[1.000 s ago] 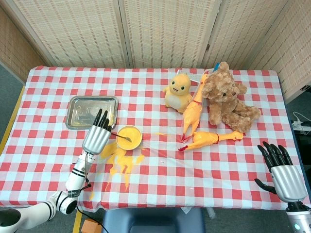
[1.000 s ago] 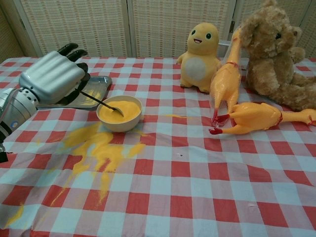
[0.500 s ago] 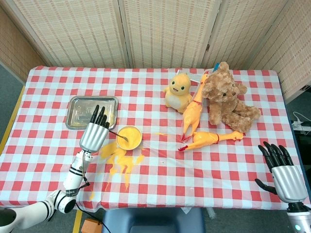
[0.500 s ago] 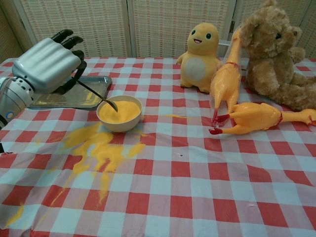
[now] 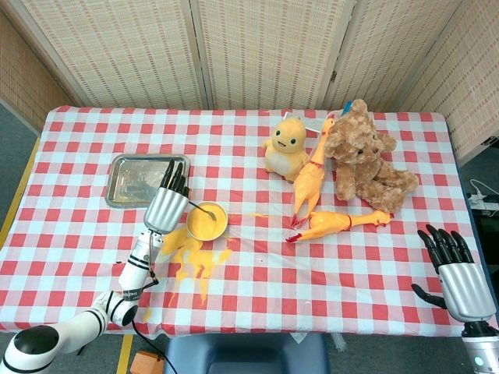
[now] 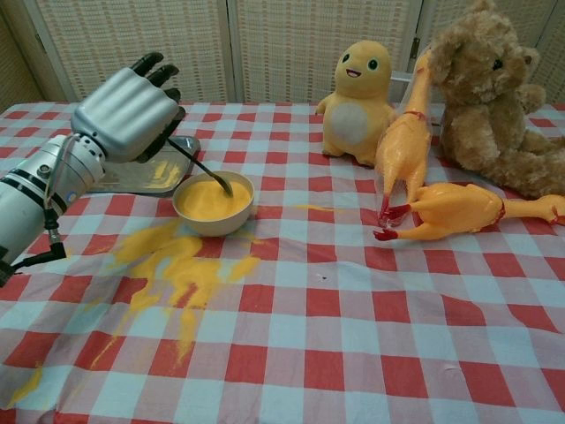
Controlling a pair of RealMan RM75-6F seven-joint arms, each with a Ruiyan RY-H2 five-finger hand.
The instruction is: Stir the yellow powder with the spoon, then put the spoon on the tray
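Observation:
A cream bowl [image 5: 207, 220] [image 6: 214, 205] full of yellow powder stands left of the table's middle. My left hand [image 5: 167, 204] [image 6: 128, 112] hovers just left of it and grips a thin metal spoon [image 6: 201, 165] [image 5: 201, 209], whose tip dips into the powder. The steel tray [image 5: 146, 178] [image 6: 139, 175] lies behind the hand, with some yellow powder on it. My right hand [image 5: 455, 275] hangs at the table's front right corner, fingers spread, holding nothing; it shows only in the head view.
Spilled yellow powder [image 6: 177, 269] [image 5: 195, 259] spreads on the checked cloth in front of the bowl. A yellow plush toy [image 5: 286, 143], two rubber chickens [image 5: 311, 175] [image 5: 337, 224] and a brown teddy bear [image 5: 363, 156] occupy the right half.
My left hand has shifted right toward the bowl with the spoon, whose tip now sits further across the powder. The right hand has barely moved.

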